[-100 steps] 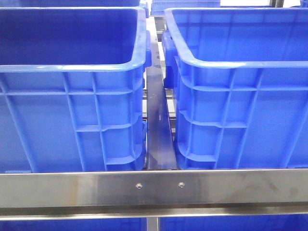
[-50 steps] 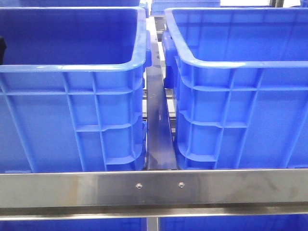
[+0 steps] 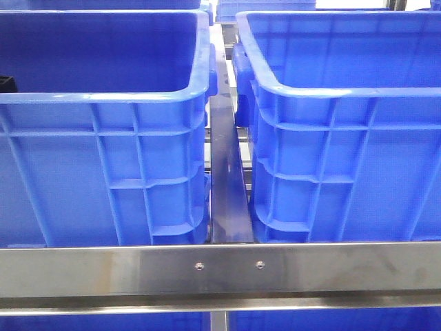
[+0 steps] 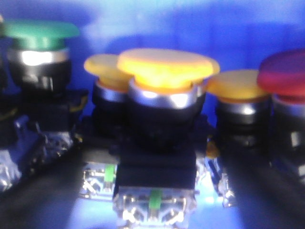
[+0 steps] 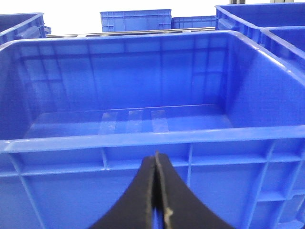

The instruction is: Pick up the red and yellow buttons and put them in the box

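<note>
In the left wrist view a yellow-orange button (image 4: 167,69) on a black body stands close up on a blue crate floor. My left gripper (image 4: 152,164) is open, with a dark finger (image 4: 43,191) on each side of that button, not touching it. A dark red button (image 4: 286,76) stands at the edge, and two more yellow buttons (image 4: 238,86) are behind. In the front view only a dark bit of the left arm (image 3: 5,84) shows inside the left crate (image 3: 103,96). My right gripper (image 5: 156,157) is shut and empty, before the near wall of the empty blue box (image 5: 143,138), which also shows in the front view (image 3: 331,89).
A green button (image 4: 40,31) stands beside the yellow ones. A steel rail (image 3: 220,269) runs across the front below the crates, and a steel bar (image 3: 226,172) lies in the gap between them. More blue crates (image 5: 136,20) stand behind.
A dark part of the left arm came into view at the left edge inside the left crate, then sank lower. The crates have not moved.
</note>
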You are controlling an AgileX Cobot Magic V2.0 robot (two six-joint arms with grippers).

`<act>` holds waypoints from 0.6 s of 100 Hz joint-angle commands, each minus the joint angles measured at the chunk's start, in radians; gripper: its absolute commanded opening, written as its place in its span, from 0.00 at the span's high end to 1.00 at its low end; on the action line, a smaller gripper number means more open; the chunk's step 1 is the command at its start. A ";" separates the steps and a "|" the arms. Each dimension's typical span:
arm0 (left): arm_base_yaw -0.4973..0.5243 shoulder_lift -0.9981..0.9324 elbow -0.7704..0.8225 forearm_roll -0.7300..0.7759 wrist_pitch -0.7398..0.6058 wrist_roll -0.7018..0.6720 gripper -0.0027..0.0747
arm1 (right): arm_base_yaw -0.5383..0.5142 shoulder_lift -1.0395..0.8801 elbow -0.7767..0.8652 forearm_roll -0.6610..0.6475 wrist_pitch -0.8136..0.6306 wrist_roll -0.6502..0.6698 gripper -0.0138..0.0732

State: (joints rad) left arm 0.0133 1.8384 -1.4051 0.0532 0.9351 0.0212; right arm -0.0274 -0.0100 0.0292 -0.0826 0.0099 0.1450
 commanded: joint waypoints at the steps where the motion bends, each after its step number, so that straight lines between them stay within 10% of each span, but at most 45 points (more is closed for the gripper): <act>1: -0.005 -0.049 -0.030 -0.002 -0.036 -0.003 0.60 | -0.002 -0.023 -0.017 -0.002 -0.075 -0.007 0.92; 14: -0.005 -0.049 -0.030 -0.002 -0.040 -0.003 0.76 | -0.002 -0.023 -0.017 -0.002 -0.075 -0.007 0.92; 60: -0.010 -0.224 0.029 -0.117 -0.057 0.182 0.76 | -0.002 -0.023 -0.017 -0.002 -0.075 -0.007 0.92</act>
State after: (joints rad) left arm 0.0127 1.7142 -1.3761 0.0000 0.9155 0.1493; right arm -0.0274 -0.0100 0.0292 -0.0826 0.0099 0.1450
